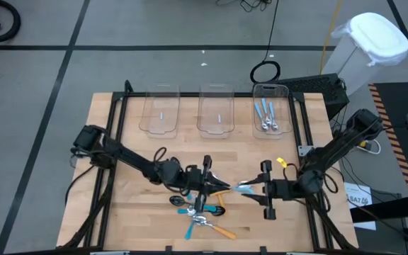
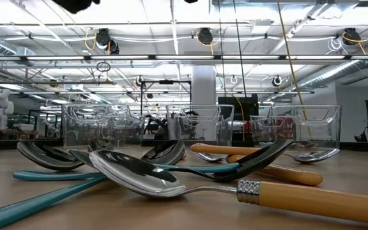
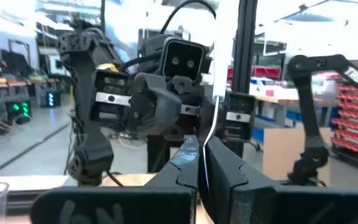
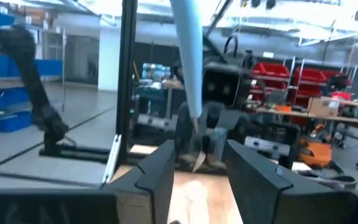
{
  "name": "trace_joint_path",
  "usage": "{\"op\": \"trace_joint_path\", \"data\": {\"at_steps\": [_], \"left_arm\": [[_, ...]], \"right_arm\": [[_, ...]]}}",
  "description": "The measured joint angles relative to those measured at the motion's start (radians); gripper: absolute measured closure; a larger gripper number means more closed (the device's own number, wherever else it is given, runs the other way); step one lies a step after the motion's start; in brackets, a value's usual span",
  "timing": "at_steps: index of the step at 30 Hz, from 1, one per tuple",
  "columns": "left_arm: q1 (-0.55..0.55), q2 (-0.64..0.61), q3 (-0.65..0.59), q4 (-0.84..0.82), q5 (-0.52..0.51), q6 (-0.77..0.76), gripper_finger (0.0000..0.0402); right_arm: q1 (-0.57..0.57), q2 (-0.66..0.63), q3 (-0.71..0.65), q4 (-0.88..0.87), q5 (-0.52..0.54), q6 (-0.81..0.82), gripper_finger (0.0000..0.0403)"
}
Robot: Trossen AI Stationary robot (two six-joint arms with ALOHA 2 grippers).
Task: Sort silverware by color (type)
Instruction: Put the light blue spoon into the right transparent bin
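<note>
Two grippers met above the table's near middle, with one light-blue spoon (image 1: 244, 187) between them. We saw the left gripper (image 1: 214, 185) shut tight on its thin bowl end, while the right gripper (image 1: 255, 188) stood open around the handle and gripped nothing yet. We feared the spoon could slip or drop onto the pile of spoons (image 1: 202, 216) below if the left fingers released early. Three light-blue spoons (image 1: 266, 117) already lay in the far right bin (image 1: 270, 91).

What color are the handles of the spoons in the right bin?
Light blue, clearest in the high view.
</note>
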Motion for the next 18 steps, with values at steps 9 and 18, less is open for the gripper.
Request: {"op": "trace_joint_path", "data": {"at_steps": [9,18], "left_arm": [[-0.025,0.144,0.015,0.233,-0.111,0.066,0.0392],[-0.049,0.235,0.088,0.260,-0.218,0.113,0.0391]], "right_arm": [[-0.001,0.054,-0.001,0.181,0.001,-0.070,0.0267],[0.003,0.051,0.000,0.218,0.006,-0.063,0.0299]]}}
